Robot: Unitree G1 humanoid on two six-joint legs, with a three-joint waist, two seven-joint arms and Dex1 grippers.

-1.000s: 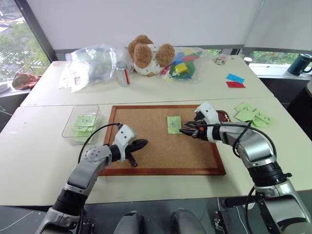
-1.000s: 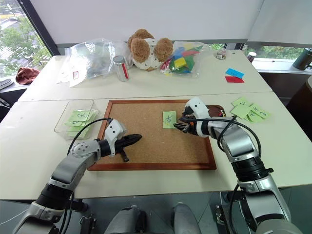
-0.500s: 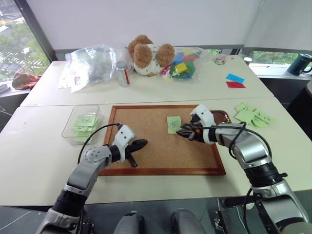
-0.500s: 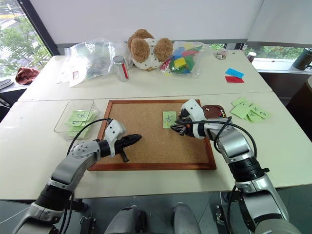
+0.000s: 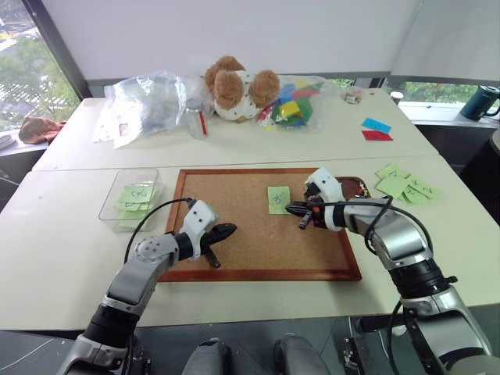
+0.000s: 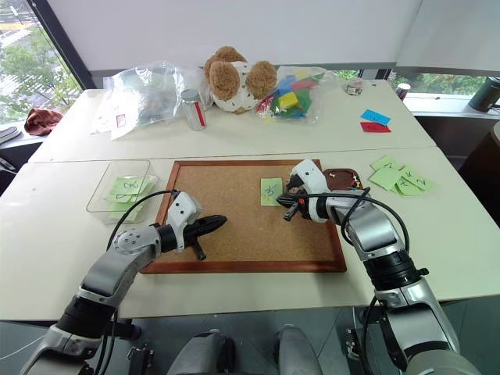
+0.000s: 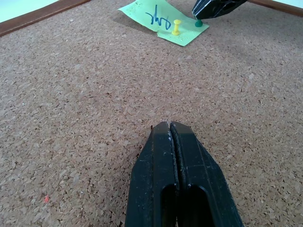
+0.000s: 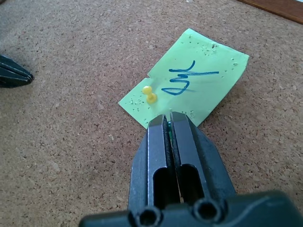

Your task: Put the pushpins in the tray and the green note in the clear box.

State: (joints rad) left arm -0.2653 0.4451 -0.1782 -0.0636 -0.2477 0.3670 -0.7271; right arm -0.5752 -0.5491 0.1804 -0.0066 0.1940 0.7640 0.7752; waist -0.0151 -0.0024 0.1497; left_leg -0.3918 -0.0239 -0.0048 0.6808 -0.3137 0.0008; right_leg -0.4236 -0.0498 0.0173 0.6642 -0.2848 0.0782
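The green note [image 5: 278, 198] lies on the corkboard, pinned by a yellow pushpin [image 8: 150, 96] near one edge. At the note's corner closest to it, my right gripper [image 8: 168, 118] is shut on a small green pushpin [image 7: 198, 22] that still stands in the paper. My left gripper [image 5: 231, 229] hovers shut and empty over the board's left part, well apart from the note. The dark brown tray [image 6: 341, 178] sits just behind my right wrist. Off the board's left side stands the clear box [image 5: 113, 195] with green notes inside.
The wood-framed corkboard [image 5: 234, 266] lies in the middle of the near table. Loose green notes [image 5: 406, 186] lie at the right. On the far table are blue and red papers [image 5: 377, 125], a teddy bear [image 5: 234, 86], plastic bags [image 5: 144, 98] and a jar [image 5: 198, 119].
My right gripper's fingers have closed at the note's corner, onto the green pin. The left arm has stayed still.
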